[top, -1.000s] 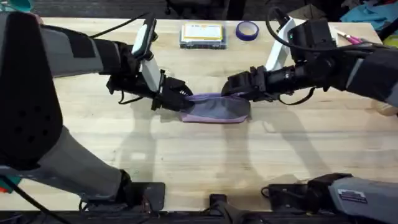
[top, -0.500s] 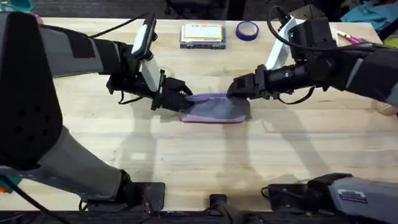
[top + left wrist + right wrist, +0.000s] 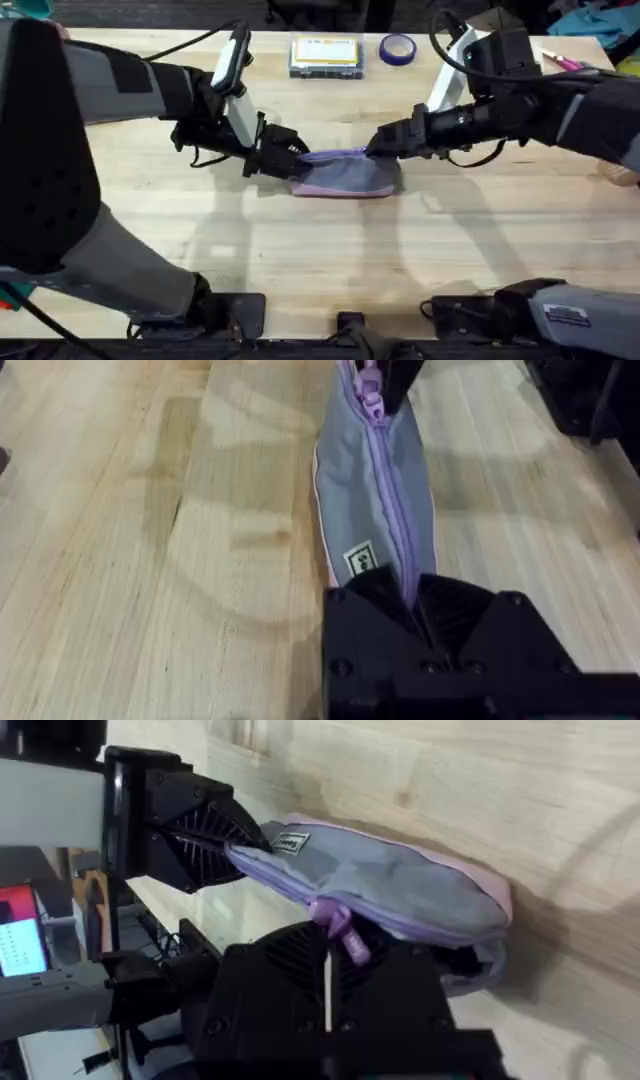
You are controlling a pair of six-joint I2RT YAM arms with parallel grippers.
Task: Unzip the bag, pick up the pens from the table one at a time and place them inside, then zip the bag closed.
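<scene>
Your small grey fabric pouch with lilac trim and zipper (image 3: 345, 173) lies on the light wood butcher-block worktop (image 3: 330, 260), just above the centre of the overhead frame, its long side running left to right. Your left claw (image 3: 292, 160) comes in from the left of the frame and is clamped on the pouch's left end; in the left wrist view its black fingers (image 3: 440, 615) pinch the near end of the pouch (image 3: 372, 510) right where the lilac zipper line meets them. Your right claw (image 3: 378, 147) reaches in from the right and sits at the pouch's upper right corner, closed around the lilac zipper pull (image 3: 345, 932), which stands up between its fingers in the right wrist view. The zipper line looks shut along the length you can see in the left wrist view. Near the top edge of the overhead frame, well apart from the pouch, lie a clear flat box with a yellow label (image 3: 325, 55) and a roll of purple tape (image 3: 397, 48)
</scene>
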